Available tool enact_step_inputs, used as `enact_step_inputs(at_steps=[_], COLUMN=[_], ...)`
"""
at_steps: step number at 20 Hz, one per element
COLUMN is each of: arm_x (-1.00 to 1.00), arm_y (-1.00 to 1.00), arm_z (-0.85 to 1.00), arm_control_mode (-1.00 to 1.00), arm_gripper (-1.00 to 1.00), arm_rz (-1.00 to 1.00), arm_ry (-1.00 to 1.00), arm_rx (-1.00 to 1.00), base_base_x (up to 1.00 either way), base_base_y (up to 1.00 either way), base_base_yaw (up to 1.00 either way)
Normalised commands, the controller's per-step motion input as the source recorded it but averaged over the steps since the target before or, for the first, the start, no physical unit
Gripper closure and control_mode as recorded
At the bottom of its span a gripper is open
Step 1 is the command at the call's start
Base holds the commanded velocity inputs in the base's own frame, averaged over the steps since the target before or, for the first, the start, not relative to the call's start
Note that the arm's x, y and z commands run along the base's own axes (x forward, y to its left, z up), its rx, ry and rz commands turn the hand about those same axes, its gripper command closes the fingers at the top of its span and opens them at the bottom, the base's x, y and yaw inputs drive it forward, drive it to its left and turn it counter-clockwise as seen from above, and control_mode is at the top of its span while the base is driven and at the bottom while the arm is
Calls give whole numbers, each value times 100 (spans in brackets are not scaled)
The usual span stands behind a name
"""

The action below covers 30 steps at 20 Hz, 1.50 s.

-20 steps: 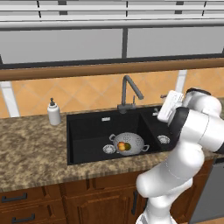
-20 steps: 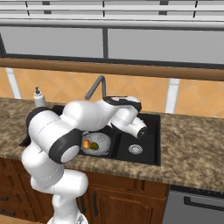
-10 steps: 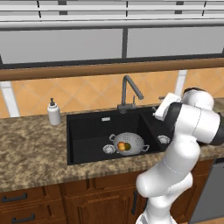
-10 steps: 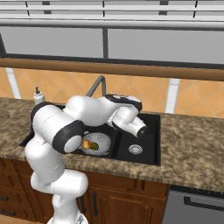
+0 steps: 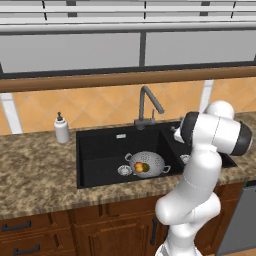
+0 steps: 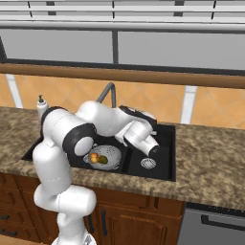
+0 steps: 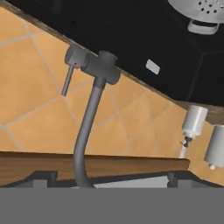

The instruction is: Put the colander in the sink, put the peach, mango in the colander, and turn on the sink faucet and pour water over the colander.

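Note:
The colander (image 5: 146, 163) sits in the left basin of the black sink (image 5: 100, 150). The peach (image 5: 137, 166) and the mango (image 5: 145, 168) lie inside it. They also show in the right base view: colander (image 6: 106, 157), peach (image 6: 94, 157), mango (image 6: 102, 160). The sink faucet (image 5: 148, 104) stands behind the divider, and no water shows at its spout. My gripper (image 5: 176, 131) hovers just right of the faucet base, mostly hidden by my arm, open and empty. The hand view looks at the faucet (image 7: 100, 65) upside down, with its side lever (image 7: 68, 80) close.
A white soap dispenser (image 5: 61, 129) stands on the granite counter (image 5: 35, 170) left of the sink. The tiled back wall and a wooden sill (image 5: 125, 79) rise right behind the faucet. My own arm fills the space over the right basin (image 6: 158, 143).
My arm has become more upright and the hand has moved left and down, closer to the faucet base. The colander and fruit have not moved.

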Motion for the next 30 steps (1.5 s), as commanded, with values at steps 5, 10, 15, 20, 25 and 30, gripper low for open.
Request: enact_step_inputs(at_steps=[5,10,15,20,25,30], arm_x=[38,39,38,30,27,25], arm_y=[1,0,16,30,21,1], arm_z=[2,4,0,-9,-17,-6], arm_control_mode=[-100,-100,-100,-100,-100,-100], arm_gripper=[-100,-100,-100,-100,-100,-100], arm_rz=[5,8,9,5,3,1], arm_ry=[0,0,9,16,7,0], arm_rx=[3,5,0,0,0,4], base_base_x=[0,0,0,0,0,0], base_base_y=[0,0,0,0,0,0], base_base_yaw=[0,0,0,0,0,0])
